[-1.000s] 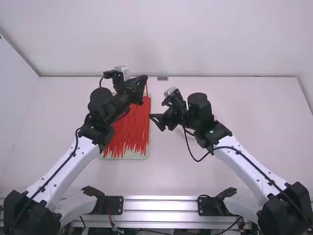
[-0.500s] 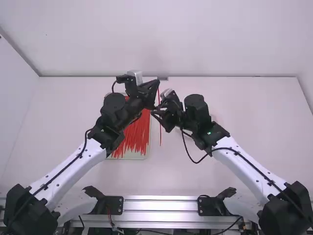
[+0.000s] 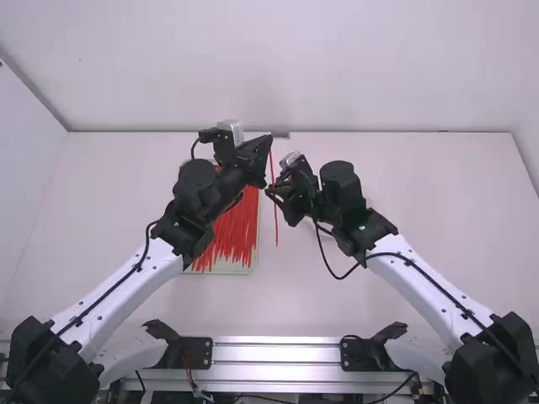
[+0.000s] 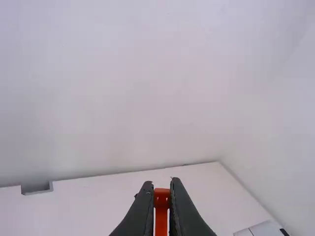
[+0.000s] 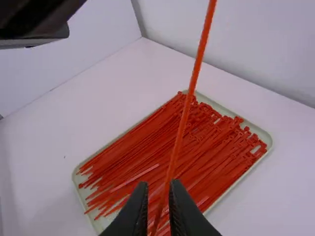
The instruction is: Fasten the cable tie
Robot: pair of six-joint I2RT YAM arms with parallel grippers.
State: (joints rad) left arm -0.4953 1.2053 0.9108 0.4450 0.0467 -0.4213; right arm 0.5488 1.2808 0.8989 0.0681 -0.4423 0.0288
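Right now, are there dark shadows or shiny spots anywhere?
High view: even light, no shiny spots on the table, only faint shadows. Right wrist view: no hard shadow around the tray. Left wrist view: no glare on the wall.

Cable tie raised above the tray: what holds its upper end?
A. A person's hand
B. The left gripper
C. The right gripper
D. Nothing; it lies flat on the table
B: the left wrist view shows the red cable tie clamped between the fingers of the left gripper, and in the high view it hangs down from there.
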